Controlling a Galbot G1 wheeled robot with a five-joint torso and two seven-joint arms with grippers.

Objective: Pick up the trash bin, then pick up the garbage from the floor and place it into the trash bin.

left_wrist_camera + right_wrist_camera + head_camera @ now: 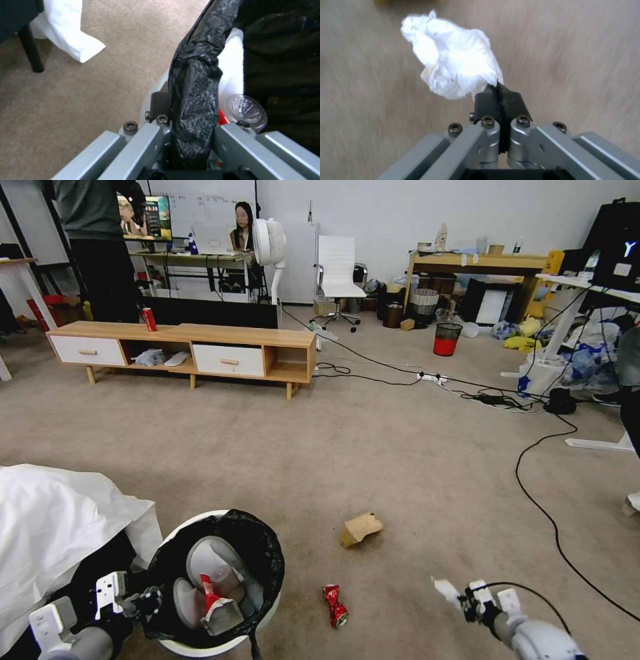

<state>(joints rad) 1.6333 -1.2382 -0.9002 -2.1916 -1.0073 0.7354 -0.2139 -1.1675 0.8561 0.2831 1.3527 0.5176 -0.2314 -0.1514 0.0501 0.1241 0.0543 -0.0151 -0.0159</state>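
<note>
Nearest, the right gripper [498, 92] pinches a white tissue [453, 65], light and soft, by one corner. At near left, the left gripper [190, 130] clamps the trash bin [200, 643] at its bag-lined rim. Between them on the carpet lie a crushed red can [335, 605] and, farther off, a brown paper bag [360, 528], stiff and best gripped by an edge.

A white letter "Y" stands on the black box [617, 243] on the desk at the far right. No other words or numbers can be read in these pictures.
</note>
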